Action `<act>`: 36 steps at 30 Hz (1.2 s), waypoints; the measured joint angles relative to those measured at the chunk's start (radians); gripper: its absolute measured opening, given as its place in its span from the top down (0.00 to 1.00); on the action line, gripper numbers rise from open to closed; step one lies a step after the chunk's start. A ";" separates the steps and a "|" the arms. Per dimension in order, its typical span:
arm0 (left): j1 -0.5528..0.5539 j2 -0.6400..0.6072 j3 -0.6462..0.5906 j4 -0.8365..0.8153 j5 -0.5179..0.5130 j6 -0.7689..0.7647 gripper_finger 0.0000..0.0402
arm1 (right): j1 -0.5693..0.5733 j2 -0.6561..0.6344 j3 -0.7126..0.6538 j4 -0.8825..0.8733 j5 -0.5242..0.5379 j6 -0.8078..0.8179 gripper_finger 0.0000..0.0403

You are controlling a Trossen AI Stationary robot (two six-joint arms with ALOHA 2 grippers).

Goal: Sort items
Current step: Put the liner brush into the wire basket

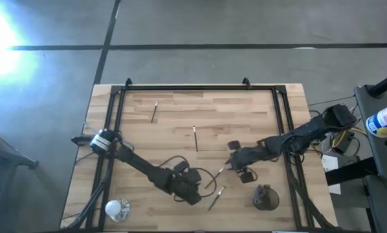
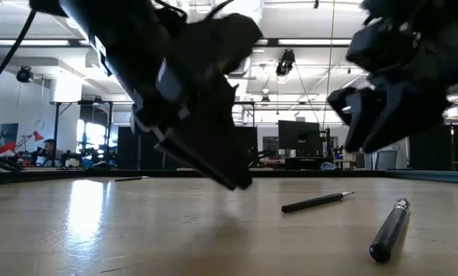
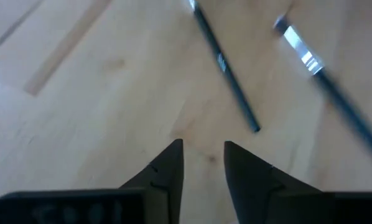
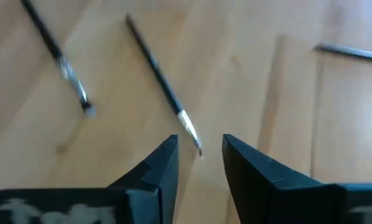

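At the near edge of the wooden table (image 1: 180,139), a shiny silver cup (image 1: 115,208) stands by the left corner and a dark round cup (image 1: 265,197) stands toward the right, holding several dark items whose details cannot be made out. Just inside that edge, the left gripper (image 1: 195,196) sits low over the near centre of the table; in its wrist view the fingers (image 3: 167,165) stand slightly parted with bare wood between them, gripping nothing. Two slim sticks lie immediately beside it: one stick (image 1: 217,197) nearer the edge and a second stick (image 1: 213,177) just beyond, both angled diagonally and apart from each other. The low view shows these as a thin dark stick (image 2: 317,202) and a thicker one with a metal band (image 2: 390,229), both flat on the surface. Slightly farther in, the right gripper (image 1: 234,166) hovers right of centre, close to the second stick's far end; its wrist view shows the fingers (image 4: 164,165) parted around a narrow gap, with the stick's pale tip (image 4: 189,130) lying just ahead of them, not pinched. Farther on, a third stick (image 1: 195,138) lies at mid-table, well apart from both grippers. Farthest, a fourth stick (image 1: 154,111) lies toward the far left, near the black frame rail (image 1: 193,88).
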 joint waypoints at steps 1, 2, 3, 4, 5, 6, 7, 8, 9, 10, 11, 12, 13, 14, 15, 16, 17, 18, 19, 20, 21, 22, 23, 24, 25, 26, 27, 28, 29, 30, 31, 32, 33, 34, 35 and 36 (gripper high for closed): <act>0.000 -0.024 -0.038 0.053 0.000 -0.001 0.75 | -0.006 0.035 0.024 -0.030 -0.014 -0.029 0.70; 0.000 -0.050 -0.077 0.108 0.000 -0.002 0.77 | -0.013 0.069 0.051 -0.051 -0.027 -0.053 0.70; 0.000 -0.075 -0.116 0.163 0.002 -0.002 0.78 | -0.019 0.101 0.076 -0.065 -0.040 -0.074 0.70; 0.001 -0.099 -0.154 0.212 0.003 -0.004 0.80 | -0.024 0.133 0.099 -0.085 -0.048 -0.089 0.71; 0.001 -0.124 -0.192 0.262 0.005 -0.012 0.81 | -0.029 0.161 0.122 -0.109 -0.059 -0.103 0.71; 0.001 -0.146 -0.224 0.294 0.006 -0.021 0.82 | -0.030 0.189 0.144 -0.127 -0.068 -0.114 0.72; 0.000 -0.167 -0.256 0.317 0.006 -0.036 0.82 | -0.031 0.216 0.162 -0.143 -0.072 -0.122 0.74; 0.000 -0.185 -0.284 0.340 0.006 -0.051 0.82 | -0.030 0.241 0.180 -0.158 -0.075 -0.131 0.75; 0.000 -0.200 -0.306 0.352 0.004 -0.065 0.82 | -0.030 0.261 0.196 -0.173 -0.080 -0.137 0.76; 0.000 -0.212 -0.322 0.352 0.003 -0.082 0.82 | -0.029 0.277 0.210 -0.185 -0.083 -0.143 0.77; 0.000 -0.221 -0.335 0.351 0.002 -0.099 0.83 | -0.029 0.291 0.222 -0.189 -0.084 -0.145 0.79; 0.000 -0.228 -0.344 0.354 0.002 -0.110 0.83 | -0.030 0.304 0.234 -0.198 -0.087 -0.147 0.81; 0.000 -0.231 -0.350 0.353 0.002 -0.121 0.83 | -0.030 0.318 0.242 -0.199 -0.087 -0.151 0.83; 0.000 -0.231 -0.353 0.349 0.000 -0.126 0.83 | -0.030 0.325 0.247 -0.202 -0.087 -0.158 0.85; 0.000 -0.231 -0.353 0.350 0.001 -0.128 0.83 | -0.029 0.328 0.250 -0.202 -0.087 -0.163 0.87; 0.001 -0.231 -0.353 0.349 0.003 -0.133 0.83 | -0.029 0.330 0.252 -0.202 -0.087 -0.167 0.89; 0.004 -0.231 -0.352 0.350 0.010 -0.142 0.83 | -0.029 0.329 0.252 -0.200 -0.087 -0.170 0.92; 0.008 -0.231 -0.351 0.350 0.021 -0.154 0.83 | -0.029 0.324 0.252 -0.200 -0.086 -0.173 0.95; 0.014 -0.231 -0.349 0.350 0.036 -0.167 0.83 | -0.029 0.319 0.251 -0.201 -0.085 -0.177 0.96; 0.022 -0.231 -0.348 0.350 0.060 -0.180 0.83 | -0.029 0.312 0.251 -0.202 -0.084 -0.180 0.96; 0.030 -0.230 -0.345 0.350 0.084 -0.188 0.83 | -0.029 0.304 0.249 -0.203 -0.082 -0.184 0.97; 0.037 -0.230 -0.342 0.354 0.108 -0.192 0.83 | -0.029 0.297 0.249 -0.205 -0.076 -0.187 0.97; 0.044 -0.230 -0.339 0.359 0.126 -0.199 0.83 | -0.029 0.289 0.247 -0.206 -0.059 -0.193 0.97; 0.051 -0.230 -0.336 0.364 0.145 -0.205 0.83 | -0.029 0.279 0.247 -0.206 -0.048 -0.197 0.97; 0.058 -0.230 -0.335 0.374 0.166 -0.207 0.83 | -0.029 0.267 0.247 -0.204 -0.033 -0.203 0.98; 0.064 -0.230 -0.333 0.381 0.188 -0.213 0.83 | -0.030 0.256 0.247 -0.201 -0.029 -0.210 0.98; 0.071 -0.230 -0.331 0.388 0.208 -0.217 0.83 | -0.030 0.247 0.247 -0.195 -0.029 -0.213 0.98; 0.077 -0.230 -0.328 0.390 0.225 -0.224 0.83 | -0.029 0.239 0.247 -0.193 -0.029 -0.218 0.98; 0.082 -0.230 -0.326 0.391 0.238 -0.225 0.83 | -0.029 0.232 0.248 -0.195 -0.029 -0.221 0.98; 0.087 -0.230 -0.325 0.390 0.246 -0.227 0.83 | -0.027 0.223 0.252 -0.198 -0.027 -0.224 0.98; 0.092 -0.230 -0.325 0.387 0.252 -0.229 0.82 | -0.025 0.215 0.258 -0.196 -0.024 -0.229 0.98; 0.097 -0.230 -0.325 0.383 0.258 -0.231 0.82 | -0.024 0.207 0.266 -0.194 -0.017 -0.238 0.98; 0.101 -0.229 -0.325 0.384 0.268 -0.231 0.81 | -0.021 0.201 0.274 -0.195 -0.008 -0.245 0.98; 0.105 -0.226 -0.325 0.384 0.278 -0.232 0.80 | -0.017 0.197 0.282 -0.199 -0.004 -0.253 0.98; 0.108 -0.223 -0.325 0.383 0.281 -0.235 0.79 | -0.016 0.197 0.291 -0.204 -0.004 -0.261 0.98; 0.110 -0.219 -0.325 0.381 0.281 -0.239 0.77 | -0.013 0.197 0.300 -0.206 -0.004 -0.267 0.98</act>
